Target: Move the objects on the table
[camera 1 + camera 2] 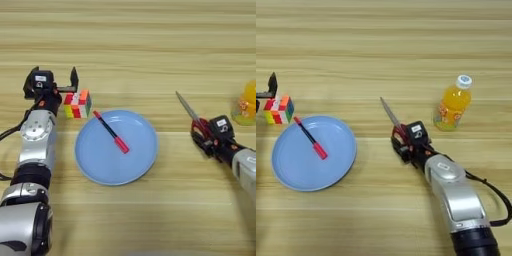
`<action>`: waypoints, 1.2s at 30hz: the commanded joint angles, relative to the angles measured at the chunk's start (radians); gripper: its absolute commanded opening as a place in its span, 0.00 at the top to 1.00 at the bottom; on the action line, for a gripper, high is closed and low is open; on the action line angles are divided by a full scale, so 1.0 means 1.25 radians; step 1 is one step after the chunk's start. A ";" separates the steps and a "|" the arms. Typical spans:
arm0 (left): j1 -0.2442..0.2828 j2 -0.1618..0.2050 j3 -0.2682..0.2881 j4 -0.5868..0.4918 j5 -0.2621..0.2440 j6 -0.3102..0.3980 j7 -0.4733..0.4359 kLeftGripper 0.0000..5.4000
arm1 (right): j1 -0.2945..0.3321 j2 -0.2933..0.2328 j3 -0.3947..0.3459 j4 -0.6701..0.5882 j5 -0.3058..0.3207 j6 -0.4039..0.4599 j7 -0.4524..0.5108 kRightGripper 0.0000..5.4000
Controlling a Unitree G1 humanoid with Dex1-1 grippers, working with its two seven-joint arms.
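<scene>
Scissors (395,124) sit in my right gripper (404,144): its black fingers are closed around the red handles, and the metal blades stick out ahead of the fingertips, up and to the left. I judge that grip suits carrying, since the handles give the fingers something thick to clamp. Beyond the fingers, off to the right, the orange-drink bottle (454,104) stands upright on the table (381,45), well apart from the blades.

My left gripper (56,85) hangs at the far left with its fingers spread wide and nothing between them. The colourful puzzle cube (77,104) lies just below the nearer fingertip; I cannot tell whether they touch. Further right of those fingers, the black pen with red cap (111,132) lies across the blue plate (100,170), its tip at the rim nearest the cube, which I read as already put down there.

Handle loops are mostly buried under the right fingers, so the exact hold is unclear. The right eye view cuts the left gripper down to one finger, and the left eye view clips the bottle.
</scene>
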 commanded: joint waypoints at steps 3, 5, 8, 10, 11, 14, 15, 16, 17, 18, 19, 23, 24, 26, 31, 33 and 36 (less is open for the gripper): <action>0.003 0.001 -0.001 -0.008 0.003 0.016 -0.001 0.00 | -0.018 0.051 0.024 0.089 0.005 0.006 0.005 0.54; 0.003 0.000 -0.001 -0.007 0.003 0.015 -0.001 0.00 | -0.033 0.060 0.021 0.107 0.000 -0.027 0.003 0.54; 0.004 -0.001 -0.002 -0.007 0.003 0.014 0.000 0.00 | -0.043 0.067 0.016 0.115 -0.004 -0.071 0.002 0.47; 0.005 -0.001 -0.002 -0.009 0.004 0.015 0.000 0.00 | -0.039 0.067 0.013 0.103 -0.005 -0.090 0.002 0.44; 0.005 -0.001 -0.002 -0.010 0.004 0.015 0.000 0.00 | -0.036 0.066 0.011 0.092 -0.004 -0.100 0.002 0.42; 0.006 -0.002 -0.003 -0.012 0.004 0.015 0.001 0.00 | -0.032 0.063 0.004 0.061 -0.007 -0.133 0.000 0.36; 0.006 -0.002 -0.003 -0.013 0.004 0.016 0.001 0.00 | -0.032 0.062 0.003 0.050 -0.008 -0.143 -0.002 0.34; 0.006 -0.002 -0.003 -0.013 0.004 0.016 0.001 0.00 | -0.032 0.061 0.003 0.041 -0.010 -0.152 -0.002 0.32; 0.007 -0.002 -0.003 -0.014 0.004 0.016 0.001 0.00 | -0.032 0.060 0.004 0.032 -0.012 -0.158 -0.001 0.31; 0.007 -0.003 -0.003 -0.014 0.004 0.017 0.002 0.00 | -0.031 0.060 0.005 0.022 -0.012 -0.163 0.000 0.29; 0.007 -0.003 -0.003 -0.015 0.005 0.017 0.002 0.00 | -0.031 0.061 0.007 0.013 -0.012 -0.167 0.002 0.27; 0.007 -0.004 -0.004 -0.016 0.005 0.018 0.003 0.00 | -0.026 0.060 0.019 -0.024 -0.014 -0.187 0.012 0.18; 0.007 -0.004 -0.004 -0.017 0.005 0.018 0.003 0.00 | -0.025 0.060 0.022 -0.032 -0.014 -0.189 0.014 0.16; 0.007 -0.004 -0.004 -0.017 0.005 0.018 0.003 0.00 | -0.026 0.060 0.029 -0.046 -0.015 -0.189 0.019 0.13; 0.006 -0.004 -0.004 -0.016 0.005 0.019 0.003 0.00 | -0.045 0.066 0.066 -0.067 -0.028 -0.178 0.033 0.01; 0.007 -0.004 -0.004 -0.017 0.005 0.019 0.004 0.00 | -0.053 0.071 0.087 -0.075 -0.032 -0.171 0.041 0.00; 0.007 -0.005 -0.004 -0.019 0.006 0.020 0.005 0.00 | -0.064 0.079 0.120 -0.091 -0.034 -0.153 0.055 0.00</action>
